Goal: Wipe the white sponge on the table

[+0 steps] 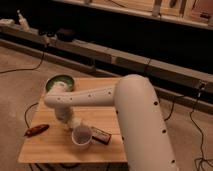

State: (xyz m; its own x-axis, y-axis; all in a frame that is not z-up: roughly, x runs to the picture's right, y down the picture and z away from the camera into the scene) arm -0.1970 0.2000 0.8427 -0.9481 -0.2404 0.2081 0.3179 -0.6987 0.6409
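The hand (pixel 69 120) was down at the table (pixel 50 147), left of centre, at the end of the white arm (pixel 100 97) that reached in from the right. Whether it was open or closed could not be told. A small pale block right at the hand was probably the white sponge (pixel 79 123), close to the rim of the white cup (pixel 81 136). The main risk seemed to be that cup. It stood so near the hand that a wiping stroke toward the front edge would likely knock it over or push it into the dark flat packet (pixel 100 135) next to it. A stroke to the left could nudge the reddish object (pixel 36 130), and one going back could nudge the green bowl (pixel 60 82). The wrist hid the contact between hand and sponge, and the big forearm covered the table's right side.
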